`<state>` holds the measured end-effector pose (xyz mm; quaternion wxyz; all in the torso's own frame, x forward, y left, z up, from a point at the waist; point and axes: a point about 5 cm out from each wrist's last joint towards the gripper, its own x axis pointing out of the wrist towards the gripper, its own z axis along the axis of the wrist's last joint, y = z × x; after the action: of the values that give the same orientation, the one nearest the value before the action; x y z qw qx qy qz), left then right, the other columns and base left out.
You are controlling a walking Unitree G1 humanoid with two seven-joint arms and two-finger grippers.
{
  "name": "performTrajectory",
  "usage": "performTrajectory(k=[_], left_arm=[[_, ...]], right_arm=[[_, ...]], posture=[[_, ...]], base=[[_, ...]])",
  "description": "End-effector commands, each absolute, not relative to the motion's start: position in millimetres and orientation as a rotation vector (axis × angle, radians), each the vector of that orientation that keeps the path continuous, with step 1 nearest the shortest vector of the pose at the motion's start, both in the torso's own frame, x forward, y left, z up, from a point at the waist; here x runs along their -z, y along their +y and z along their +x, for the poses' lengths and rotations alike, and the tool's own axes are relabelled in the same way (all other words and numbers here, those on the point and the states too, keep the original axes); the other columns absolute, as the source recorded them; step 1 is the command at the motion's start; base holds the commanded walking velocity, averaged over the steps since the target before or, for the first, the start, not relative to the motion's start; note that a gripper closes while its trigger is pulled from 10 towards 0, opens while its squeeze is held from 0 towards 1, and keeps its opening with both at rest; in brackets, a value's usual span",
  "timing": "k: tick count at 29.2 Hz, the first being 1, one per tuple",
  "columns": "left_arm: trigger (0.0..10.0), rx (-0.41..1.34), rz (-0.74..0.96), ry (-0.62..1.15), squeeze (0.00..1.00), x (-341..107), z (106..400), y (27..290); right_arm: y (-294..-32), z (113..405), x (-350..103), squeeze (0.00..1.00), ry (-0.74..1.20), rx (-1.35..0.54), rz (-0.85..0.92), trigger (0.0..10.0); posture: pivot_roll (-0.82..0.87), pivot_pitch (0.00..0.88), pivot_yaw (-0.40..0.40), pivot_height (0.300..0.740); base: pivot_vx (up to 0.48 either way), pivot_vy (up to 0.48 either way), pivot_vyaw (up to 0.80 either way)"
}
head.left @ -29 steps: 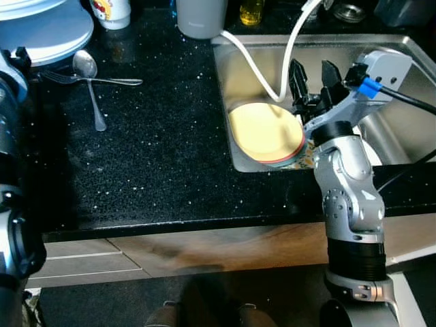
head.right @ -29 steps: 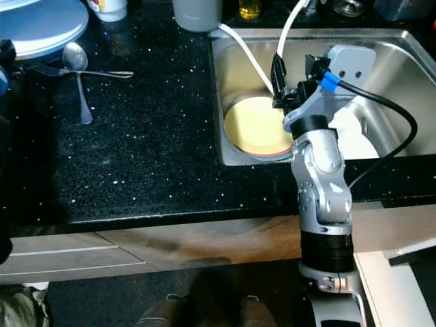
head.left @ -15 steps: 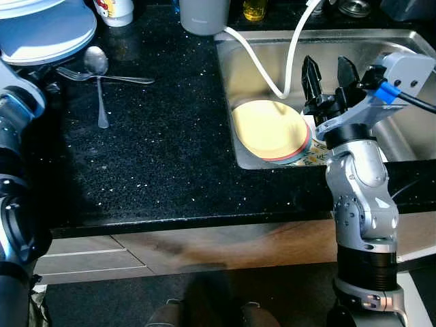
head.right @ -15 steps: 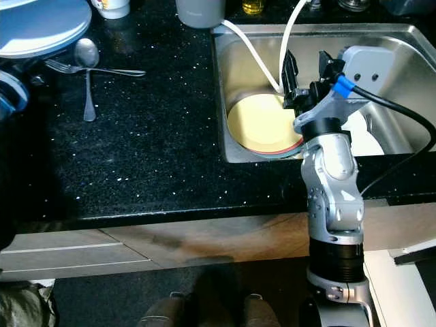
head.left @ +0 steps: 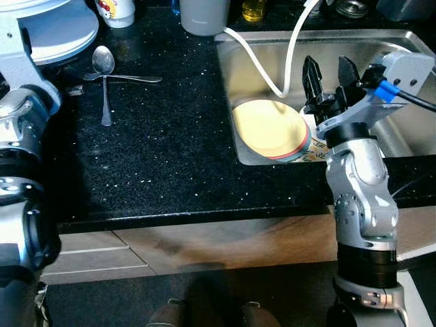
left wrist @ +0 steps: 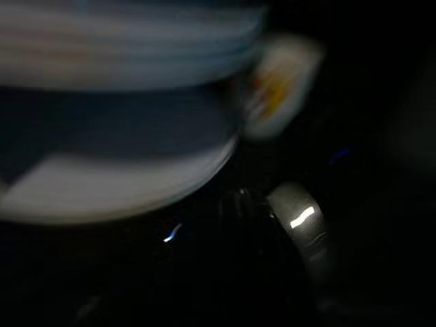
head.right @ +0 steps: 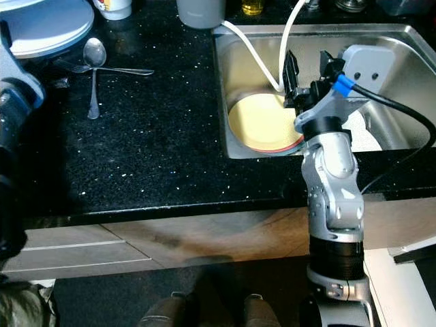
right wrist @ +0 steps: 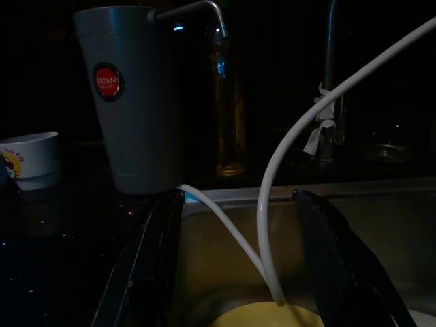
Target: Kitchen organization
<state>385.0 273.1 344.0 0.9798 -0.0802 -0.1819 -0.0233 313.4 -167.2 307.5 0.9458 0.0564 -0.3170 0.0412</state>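
Observation:
A yellow plate (head.left: 268,127) lies on top of a stack of plates at the near left of the steel sink (head.left: 320,38). My right gripper (head.left: 326,63) hovers over the sink just right of that plate, open, with nothing between its fingers (right wrist: 146,266). A white hose (head.left: 293,48) hangs down in front of it to the plate's far edge. My left arm (head.left: 17,102) reaches along the left edge toward a stack of blue-white plates (head.left: 65,30). The left wrist view is blurred and shows those plates (left wrist: 116,177) and a spoon bowl (left wrist: 300,214).
A spoon (head.left: 104,65) and a fork (head.left: 129,78) lie crossed on the black counter (head.left: 163,150) near the plate stack. A grey tumbler (head.left: 203,13), a white mug (head.left: 116,9) and a yellow bottle (head.left: 253,9) stand along the back. White dishes (head.right: 364,139) lie in the sink behind my right arm.
My left arm has reached forward toward the plate stack at the back left. The right gripper has stayed open over the sink; the camera has shifted a little.

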Motion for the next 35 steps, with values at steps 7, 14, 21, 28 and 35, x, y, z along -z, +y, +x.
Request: performTrajectory(k=[7,14,21,28,35], left_arm=[[10.0,0.561,-0.312,-0.608,0.0,-394.7,359.0,194.8],[10.0,0.797,-0.345,-0.564,0.0,-375.9,357.2,126.5],[10.0,0.803,-0.28,-0.512,0.0,-362.6,350.4,124.4],[10.0,0.012,-0.266,-0.114,1.0,-314.0,405.7,221.7],[10.0,-0.236,-0.279,-0.027,1.0,-294.1,400.7,274.8]], right_arm=[[-174.1,314.0,-310.1,0.0,-0.671,-0.058,0.101,10.0],[-179.5,308.7,-321.5,0.0,-0.718,-0.038,0.098,10.0],[-164.5,293.3,-329.8,0.0,-0.766,-0.256,0.145,10.0],[-159.9,296.3,-324.3,0.0,-0.753,-0.269,0.129,10.0],[-159.8,293.9,-322.3,0.0,-0.745,-0.267,0.135,10.0]], posture=[[0.05,0.144,0.008,0.74],[0.01,0.11,0.016,0.74],[0.0,0.073,0.023,0.74],[0.01,0.061,0.021,0.74],[0.01,0.064,0.028,0.74]], base=[[0.0,0.0,0.0],[0.0,0.0,0.0],[0.0,0.0,0.0],[0.0,0.0,0.0],[0.0,0.0,0.0]])
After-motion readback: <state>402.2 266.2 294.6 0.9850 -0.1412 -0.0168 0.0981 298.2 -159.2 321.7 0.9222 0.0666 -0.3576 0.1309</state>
